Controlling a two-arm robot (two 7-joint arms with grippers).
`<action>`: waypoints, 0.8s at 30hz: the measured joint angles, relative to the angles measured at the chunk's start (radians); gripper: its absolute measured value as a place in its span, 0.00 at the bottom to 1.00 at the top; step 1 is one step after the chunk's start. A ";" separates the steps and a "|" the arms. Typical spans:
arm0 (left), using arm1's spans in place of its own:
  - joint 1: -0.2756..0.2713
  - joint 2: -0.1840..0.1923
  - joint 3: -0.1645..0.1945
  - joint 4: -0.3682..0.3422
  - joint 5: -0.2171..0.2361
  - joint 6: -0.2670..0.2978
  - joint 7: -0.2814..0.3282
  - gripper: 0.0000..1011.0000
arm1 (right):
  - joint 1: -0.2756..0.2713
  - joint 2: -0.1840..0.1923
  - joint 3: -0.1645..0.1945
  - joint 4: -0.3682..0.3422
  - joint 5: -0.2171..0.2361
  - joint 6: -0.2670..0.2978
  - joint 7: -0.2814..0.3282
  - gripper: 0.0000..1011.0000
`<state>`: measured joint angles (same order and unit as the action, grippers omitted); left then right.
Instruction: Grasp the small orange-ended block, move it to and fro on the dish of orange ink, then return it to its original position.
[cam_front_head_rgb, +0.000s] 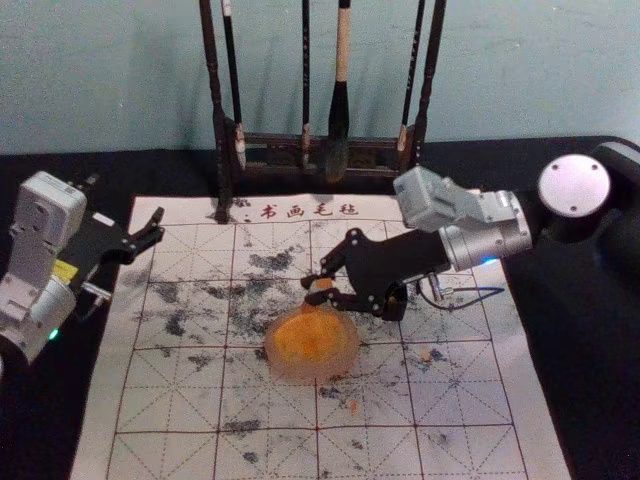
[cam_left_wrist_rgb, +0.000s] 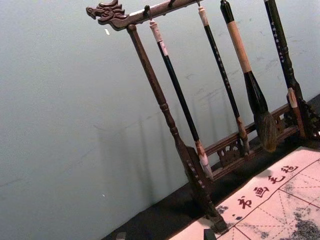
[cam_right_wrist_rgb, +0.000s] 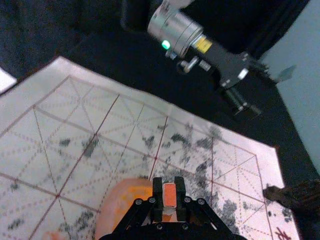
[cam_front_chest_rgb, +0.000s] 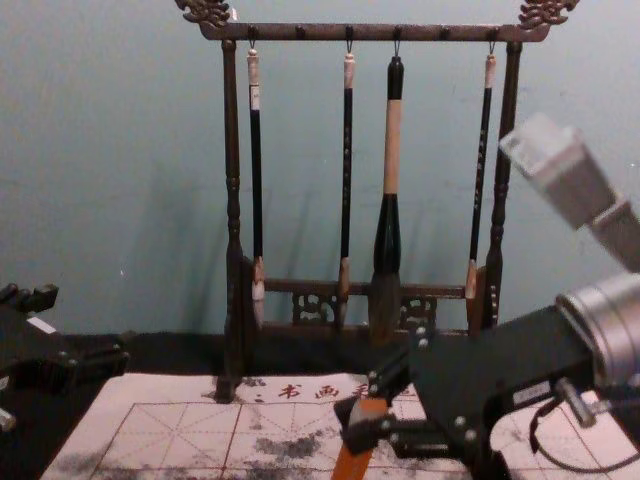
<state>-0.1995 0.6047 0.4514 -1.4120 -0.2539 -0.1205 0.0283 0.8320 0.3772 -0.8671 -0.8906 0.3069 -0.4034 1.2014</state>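
Right pincer (cam_front_head_rgb: 311, 290) gripping orange-ended block (cam_right_wrist_rgb: 169, 196); ink dish (cam_right_wrist_rgb: 109, 212) in front.

Reaching in from the bench's right side, the right arm angles its wrist leftward and down, holding the right pincer (cam_front_head_rgb: 310, 290) low over the middle with its fingertips drawn close together, while the left arm waits toward the bench's left edge, the left pincer (cam_front_head_rgb: 125, 198) spread wide.
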 joint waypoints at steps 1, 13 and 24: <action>0.000 0.000 0.000 0.000 0.000 0.000 0.000 0.99 | 0.000 0.000 0.000 0.000 0.000 0.000 0.000 0.13; 0.000 0.000 0.000 0.000 0.000 0.000 0.000 0.99 | -0.065 0.119 0.057 -0.189 0.127 0.120 0.003 0.13; 0.000 0.000 0.000 0.000 0.000 0.000 0.000 0.99 | -0.120 0.245 0.093 -0.307 0.169 0.162 -0.027 0.13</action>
<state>-0.1995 0.6047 0.4514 -1.4120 -0.2539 -0.1205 0.0283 0.7117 0.6226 -0.7741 -1.1972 0.4759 -0.2410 1.1746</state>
